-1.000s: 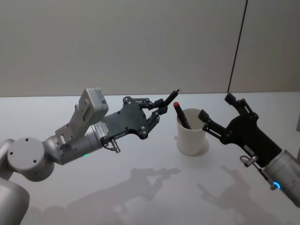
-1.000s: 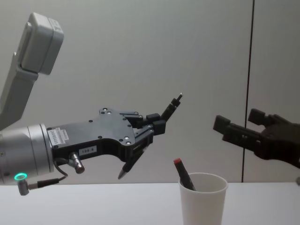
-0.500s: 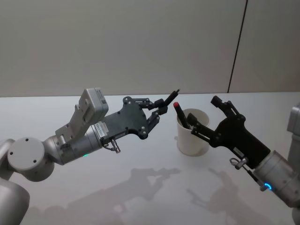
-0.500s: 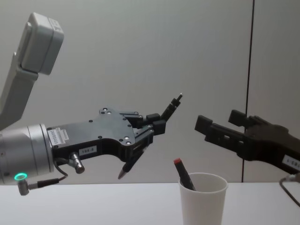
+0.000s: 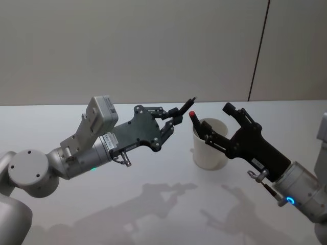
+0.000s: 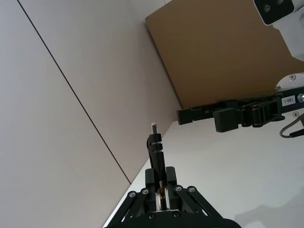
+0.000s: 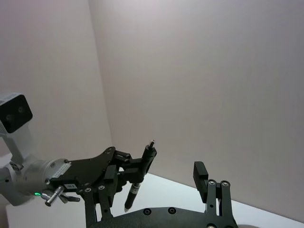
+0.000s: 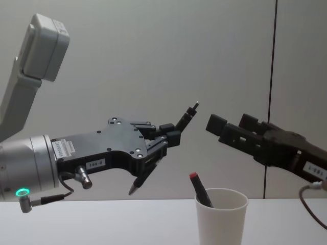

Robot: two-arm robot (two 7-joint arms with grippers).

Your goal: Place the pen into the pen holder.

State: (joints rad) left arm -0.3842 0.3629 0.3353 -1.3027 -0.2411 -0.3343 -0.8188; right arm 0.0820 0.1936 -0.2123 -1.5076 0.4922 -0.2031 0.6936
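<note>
My left gripper [image 5: 173,118] is shut on a black pen [image 5: 187,105], held tilted in the air left of the pen holder. The pen's tip points down [image 8: 134,189] and its top end points up toward the right [image 8: 187,115]. The pen holder [image 5: 209,146] is a white paper cup standing on the table [image 8: 221,217]. My right gripper [image 5: 216,122] hangs open above the cup's rim [image 8: 231,122], its fingers aimed at the pen and a short gap away from it. In the left wrist view the pen [image 6: 156,152] rises from between the fingers.
A red-capped pen [image 5: 197,123] leans inside the cup [image 8: 200,192]. The white table [image 5: 153,204] spreads around the cup, with a grey wall behind. The right wrist view shows the left gripper [image 7: 128,172] and its pen [image 7: 143,168] ahead.
My right gripper has moved left, over the cup and closer to the held pen. The left arm and its pen have stayed still.
</note>
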